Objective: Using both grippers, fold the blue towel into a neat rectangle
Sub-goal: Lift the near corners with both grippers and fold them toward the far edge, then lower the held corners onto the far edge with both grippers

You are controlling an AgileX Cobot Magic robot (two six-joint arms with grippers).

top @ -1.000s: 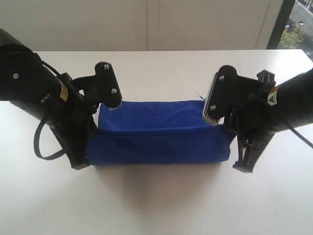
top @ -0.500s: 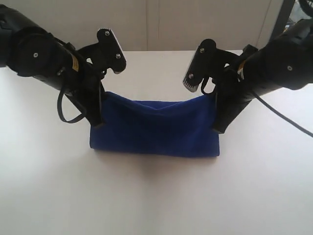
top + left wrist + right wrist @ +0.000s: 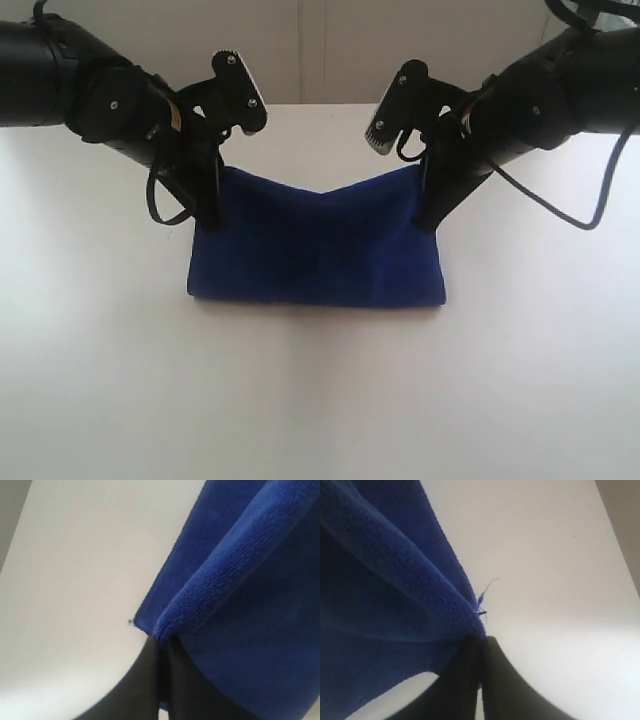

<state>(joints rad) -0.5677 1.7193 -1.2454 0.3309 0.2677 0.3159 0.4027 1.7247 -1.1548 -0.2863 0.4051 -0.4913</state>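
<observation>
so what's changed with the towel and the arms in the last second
The left gripper and right gripper drew the corners of the blue towel away from the camera and inward, toward each other, so its upper edge now sags in the middle between them. Neither let go: both stay shut on their corners. The towel's lower fold still rests on the table.

A white table point(image 3: 320, 430) fills most of the exterior view. Its matte top is evenly lit, and a soft grey shadow point(image 3: 320, 345) lies near its middle. Behind the far edge stands a pale cream wall point(image 3: 280, 35), divided by thin vertical seams point(image 3: 300, 50) set close together. In the wrist views the white top ends at a straight edge, with a dull grey surface point(image 3: 11, 510) beyond it.
</observation>
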